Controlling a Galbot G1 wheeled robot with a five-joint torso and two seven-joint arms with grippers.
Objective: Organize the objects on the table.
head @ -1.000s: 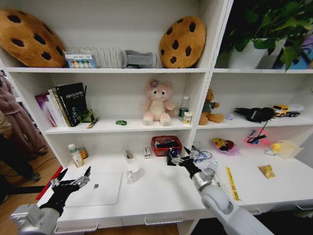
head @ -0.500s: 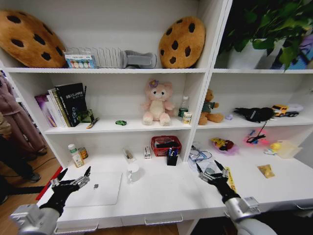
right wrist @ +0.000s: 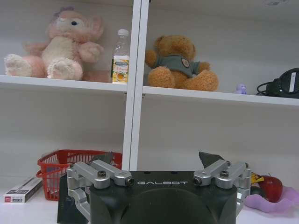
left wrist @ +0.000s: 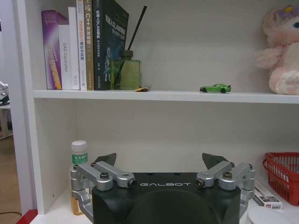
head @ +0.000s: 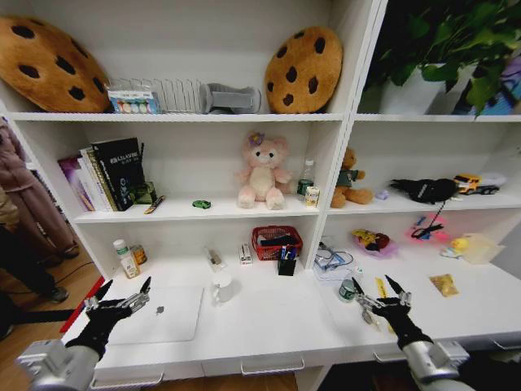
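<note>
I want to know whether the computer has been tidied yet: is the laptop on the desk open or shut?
Shut. The laptop lies flat on the table with its silver lid up; no keys or screen show.

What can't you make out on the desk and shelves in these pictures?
- Marker pens, head view: too small to count; the black pen holder hides their lower parts.
- Laptop, head view: closed, keys hidden; left hand covers one corner.
- Book titles, head view: too small.
- Red basket, right wrist view: right hand hides its contents.
</note>
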